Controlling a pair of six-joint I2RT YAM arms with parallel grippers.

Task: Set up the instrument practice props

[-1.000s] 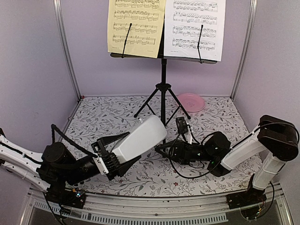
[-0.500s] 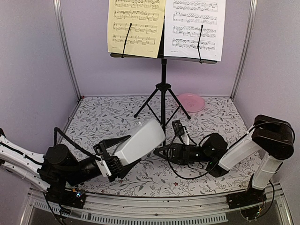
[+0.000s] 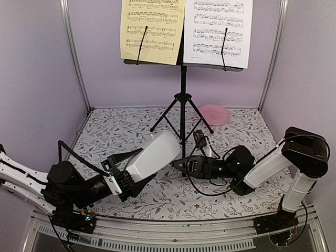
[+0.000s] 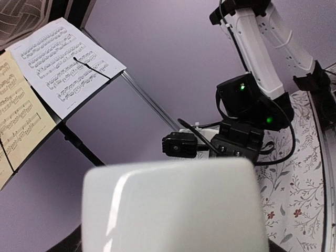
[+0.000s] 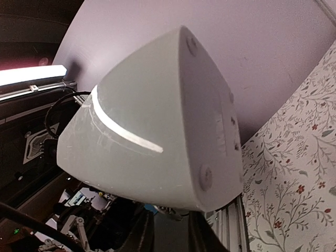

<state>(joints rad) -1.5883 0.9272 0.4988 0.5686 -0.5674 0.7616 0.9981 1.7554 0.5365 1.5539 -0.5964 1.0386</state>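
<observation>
The left claw (image 3: 127, 170) is clenched on the metronome (image 3: 152, 154). It grips the thin top end, with one dark finger on each side. The metronome is pale grey and shaped like a pyramid. It is up in the air above the worktop (image 3: 115, 131), lying tilted. Its thin end points down at the left arm, and its wide bottom points up and to the right.

In the left wrist view, the metronome fills the low part of the picture and hides the claw's own fingers.

The right claw (image 3: 181, 165) is just beside the wide bottom of the metronome. It points left, at the metronome. In the right wrist view its two dark fingers (image 5: 137, 233) are spread apart with nothing between them, so it is released. The flat bottom of the metronome, with its little round feet, is right in front of that camera.

Just behind the two claws stands the black music stand (image 3: 183, 94) on its three legs. High on it sit two pages side by side, a yellow page (image 3: 152, 29) on the left and a white page (image 3: 220, 26) on the right. A thin black clip arm lies over each page.

A pink plate (image 3: 213, 113) lies on the worktop at the back, to the right of the stand's legs and well apart from both claws.
</observation>
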